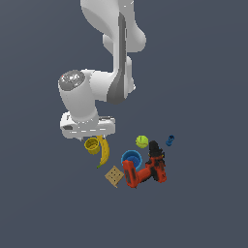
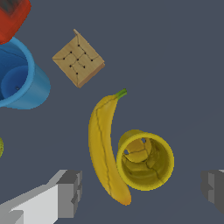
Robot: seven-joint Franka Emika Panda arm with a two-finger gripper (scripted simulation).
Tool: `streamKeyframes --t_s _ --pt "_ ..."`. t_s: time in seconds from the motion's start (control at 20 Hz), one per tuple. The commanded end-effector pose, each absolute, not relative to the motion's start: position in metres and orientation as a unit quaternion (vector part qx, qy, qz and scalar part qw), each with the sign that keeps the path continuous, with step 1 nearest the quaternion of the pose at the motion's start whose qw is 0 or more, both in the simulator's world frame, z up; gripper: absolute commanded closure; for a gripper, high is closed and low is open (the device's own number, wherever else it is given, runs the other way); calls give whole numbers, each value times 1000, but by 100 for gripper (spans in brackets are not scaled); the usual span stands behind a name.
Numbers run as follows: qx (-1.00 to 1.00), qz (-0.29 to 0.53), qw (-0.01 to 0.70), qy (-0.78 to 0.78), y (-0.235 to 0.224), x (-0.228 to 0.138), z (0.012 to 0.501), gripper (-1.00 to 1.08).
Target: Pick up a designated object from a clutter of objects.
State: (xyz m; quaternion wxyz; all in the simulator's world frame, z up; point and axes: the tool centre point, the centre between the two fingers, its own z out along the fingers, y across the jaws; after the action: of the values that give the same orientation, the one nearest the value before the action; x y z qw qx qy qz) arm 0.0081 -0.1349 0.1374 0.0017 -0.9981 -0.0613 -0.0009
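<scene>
The yellow cup (image 2: 145, 160) sits upright on the tabletop (image 2: 175, 65), touching the banana (image 2: 103, 144). It lies between the 2 spread, empty jaws of the gripper (image 2: 142, 189).

Mustard-yellow cup (image 2: 145, 160) upright, open, touching banana (image 2: 104, 146).

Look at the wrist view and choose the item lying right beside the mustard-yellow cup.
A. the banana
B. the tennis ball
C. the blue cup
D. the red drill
A: in the wrist view the banana lies along the side of the mustard-yellow cup, while the blue cup sits well away from it.
</scene>
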Motion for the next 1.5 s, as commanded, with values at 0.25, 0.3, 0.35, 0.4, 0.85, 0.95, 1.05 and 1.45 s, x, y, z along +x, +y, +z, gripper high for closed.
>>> streamKeyframes --t_s 0.25,0.3,0.35,0.4,0.85,0.95,1.05,1.45 --pt "-997 0 0 -74 -154 -1 101 -92" --pt "-997 0 0 -75 -155 -2 99 -92" --pt "-997 0 0 -76 -156 -3 98 -92" --pt "-997 0 0 -76 -156 -3 97 -92" --pt "-997 0 0 -75 -156 -4 81 -92" --pt "-997 0 0 -75 -156 -4 71 -92" --pt "-997 0 0 -76 -156 -4 61 -92" --pt "-997 0 0 -76 -156 -3 46 108"
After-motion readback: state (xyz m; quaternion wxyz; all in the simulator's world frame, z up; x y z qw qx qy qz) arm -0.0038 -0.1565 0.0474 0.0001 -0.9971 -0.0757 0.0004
